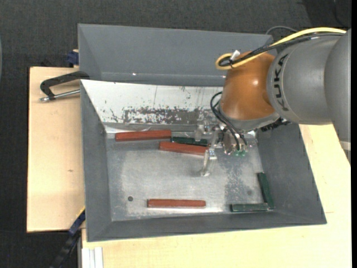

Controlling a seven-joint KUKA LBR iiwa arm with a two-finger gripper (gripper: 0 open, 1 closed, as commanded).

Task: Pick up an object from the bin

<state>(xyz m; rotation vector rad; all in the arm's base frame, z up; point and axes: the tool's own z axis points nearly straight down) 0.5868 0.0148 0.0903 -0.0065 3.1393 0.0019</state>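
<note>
Camera view: pincer (210,162) beside slim red-brown bar (179,147).

End effector (210,159) beside middle red bar (181,147)

Grey KUKA arm (315,80), glossy orange wrist cover (248,91), yellow cable (301,37), silvery metal hand (208,165).

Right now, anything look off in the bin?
Nothing looks damaged or spilled. Two small oddities: a red-brown stick and a dark green stick lie tight against each other near the back wall, right beside the gripper. A small dark speck also sits on the bin floor, front left.
</note>
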